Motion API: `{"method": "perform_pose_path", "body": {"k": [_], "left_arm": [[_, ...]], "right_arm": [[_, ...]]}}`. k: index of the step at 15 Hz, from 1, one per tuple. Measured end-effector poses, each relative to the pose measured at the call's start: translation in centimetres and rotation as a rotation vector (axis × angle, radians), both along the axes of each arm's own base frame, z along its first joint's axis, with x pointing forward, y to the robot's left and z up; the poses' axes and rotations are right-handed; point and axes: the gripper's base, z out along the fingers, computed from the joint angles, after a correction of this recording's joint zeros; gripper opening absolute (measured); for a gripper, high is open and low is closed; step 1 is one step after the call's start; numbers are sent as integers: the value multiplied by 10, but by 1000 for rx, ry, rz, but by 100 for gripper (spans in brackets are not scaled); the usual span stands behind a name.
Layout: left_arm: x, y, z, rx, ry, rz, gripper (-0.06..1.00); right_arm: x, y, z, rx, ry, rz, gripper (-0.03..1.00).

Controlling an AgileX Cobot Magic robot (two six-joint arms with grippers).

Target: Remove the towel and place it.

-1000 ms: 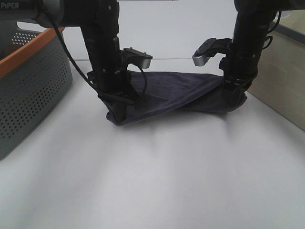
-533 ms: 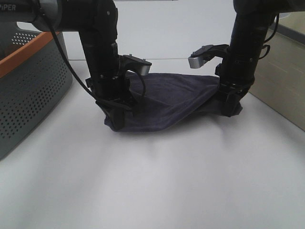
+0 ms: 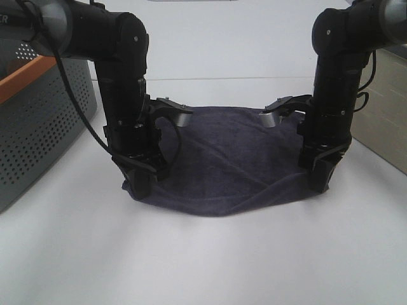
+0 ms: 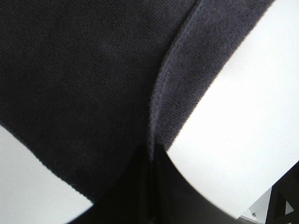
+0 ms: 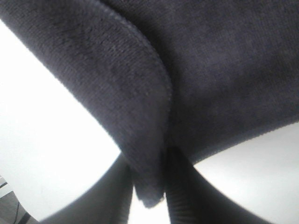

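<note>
Exterior high view: towel (image 3: 229,159) spread on the white table (image 3: 210,260), right of the grey basket (image 3: 38,121); left gripper (image 3: 141,184) and right gripper (image 3: 320,179) pinch its near corners. Wrist views: hems clamped, apparently shallowly; a corner could slip, bunching the cloth

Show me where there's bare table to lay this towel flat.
Bare table runs in front of the towel, and behind it. Crowded sides: the basket by the left claw, a panel by the right claw.
</note>
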Motion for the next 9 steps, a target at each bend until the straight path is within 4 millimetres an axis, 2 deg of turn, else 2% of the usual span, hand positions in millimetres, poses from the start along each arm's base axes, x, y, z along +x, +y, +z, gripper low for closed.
{"method": "perform_pose_path", "body": {"k": [4,5,7,9], "left_arm": [[0,-1,0,-6,3,0,0],[-1,-1,0,-12,7,6,5],[-1,-1,0,-7,11,41,30],[-1,-1,0,1,14,79,60]], "right_arm": [[-3,2,1,-31,40,-152,49],[-3,3,1,-42,43,-197,55],[-4,3,6,-70,38,-314,64],[-5,3,20,-72,6,-373,67]]}}
